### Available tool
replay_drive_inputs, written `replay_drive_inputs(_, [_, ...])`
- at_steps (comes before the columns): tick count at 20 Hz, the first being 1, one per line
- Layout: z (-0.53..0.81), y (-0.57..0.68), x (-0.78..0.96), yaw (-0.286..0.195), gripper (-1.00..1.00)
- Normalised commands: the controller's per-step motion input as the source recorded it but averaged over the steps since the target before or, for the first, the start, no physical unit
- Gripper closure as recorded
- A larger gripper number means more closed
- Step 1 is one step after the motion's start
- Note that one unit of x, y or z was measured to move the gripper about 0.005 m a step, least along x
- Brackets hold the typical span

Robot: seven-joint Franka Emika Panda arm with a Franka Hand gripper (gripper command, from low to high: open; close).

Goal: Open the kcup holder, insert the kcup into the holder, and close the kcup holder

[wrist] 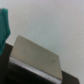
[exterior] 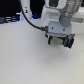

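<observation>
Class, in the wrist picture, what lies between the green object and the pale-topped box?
A dark part of the gripper and some white table, in the wrist view, separate the green object from the box.

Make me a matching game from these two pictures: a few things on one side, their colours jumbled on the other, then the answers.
Things
1. cable running to the arm
2. table
3. flat panel in the wrist view
4. blurry shape cut off by the wrist view's frame

Colours
A. white
B. teal green
C. black
D. pale grey-beige

Pairs: 1-C, 2-A, 3-D, 4-B.
</observation>
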Motion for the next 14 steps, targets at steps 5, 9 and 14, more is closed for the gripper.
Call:
replay_drive_inputs(5, [0.01, 0.42, -0.26, 0.145, -1.00])
replay_drive_inputs(9, [0.04, 0.54, -0.23, 0.119, -1.00])
replay_drive_inputs(14, [0.05, 0.54, -0.34, 0.111, -1.00])
